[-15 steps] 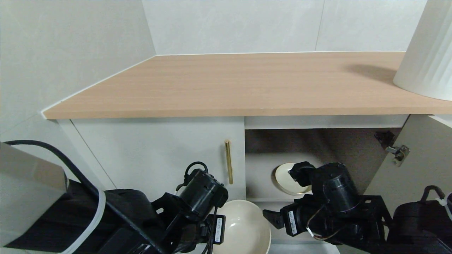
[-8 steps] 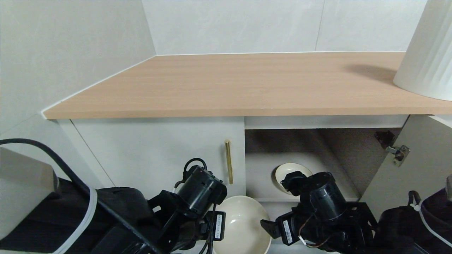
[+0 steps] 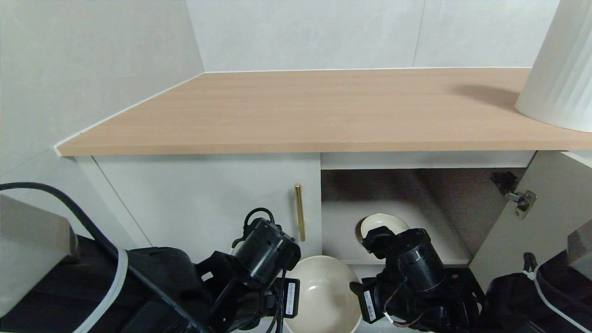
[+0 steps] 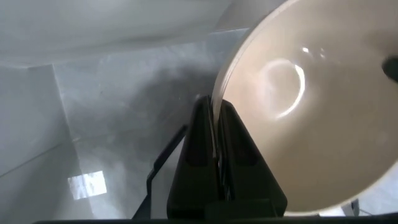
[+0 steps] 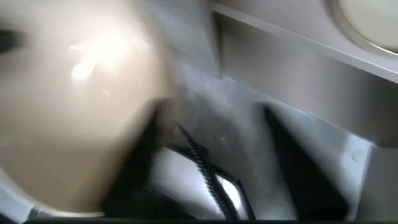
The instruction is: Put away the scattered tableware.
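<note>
**A:** So where's the bowl at?

**B:** The bowl (image 3: 319,296) is off any surface, low in front of the cabinet (image 3: 416,159) and near the bottom end of the brass handle (image 3: 299,212) on the closed left door (image 3: 203,199). The left gripper (image 4: 216,118) is clamped on its rim, with one finger inside and one outside.

**A:** And the other arm?

**B:** The wrist view is pretty blurry, but the right gripper (image 5: 217,149) is closing its fingers and isn't gripping anything yet. It sits just beside the bowl, in front of the open right compartment.

**A:** What's inside?

**B:** A small plate (image 3: 381,223) lies flat on the shelf (image 3: 337,231), partly hidden behind the right arm. The right door (image 3: 532,222) is swung open. Up top, the counter (image 3: 300,111) has a white ribbed thing (image 3: 559,69) at its far right.
</note>
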